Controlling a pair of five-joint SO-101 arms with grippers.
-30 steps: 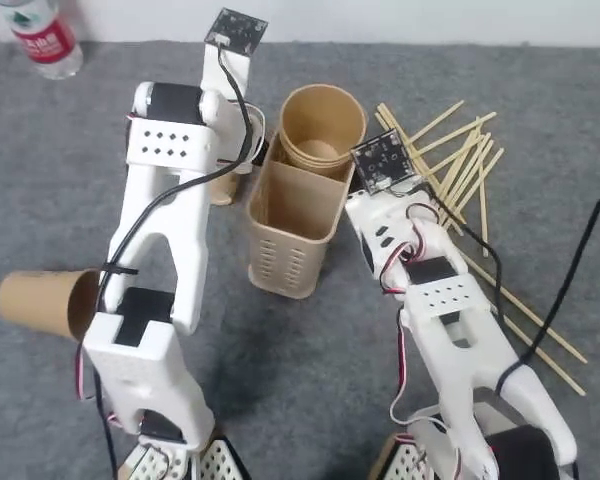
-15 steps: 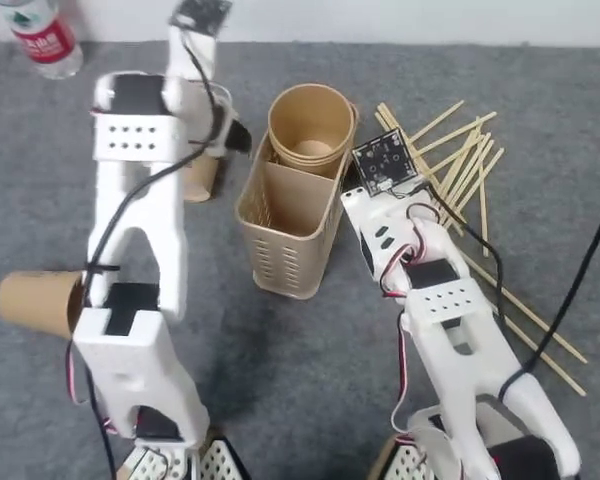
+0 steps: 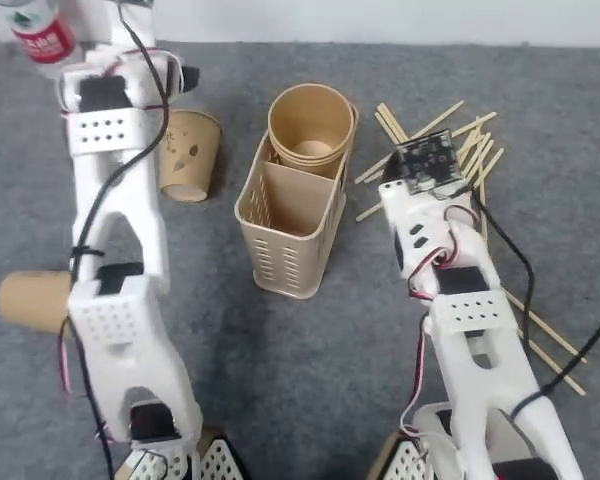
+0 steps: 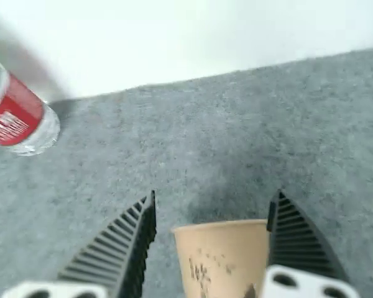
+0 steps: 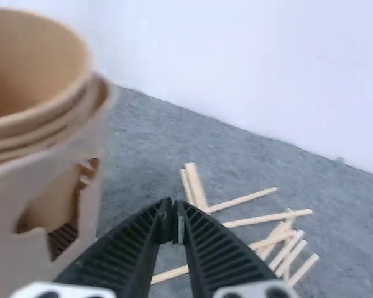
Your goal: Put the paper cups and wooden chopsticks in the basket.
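While both arms sit over the grey desk [image 3: 310,400], the basket [image 3: 285,240] stands upright at centre, with stacked paper cups [image 3: 312,115] in its far compartment. Another paper cup [image 4: 222,257] lies sideways below the left hand's [image 4: 215,200] widely spread fingers, ungripped. A third cup [image 3: 28,300] lies sideways, well apart. Wooden chopsticks [image 5: 248,220] lie scattered beside the basket, near the right hand [image 5: 174,208], which is pressed together and empty.

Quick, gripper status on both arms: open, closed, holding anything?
Left gripper: open, a paper cup below its fingers, not clamped.
Right gripper: closed, nothing seen in it, near the chopsticks.
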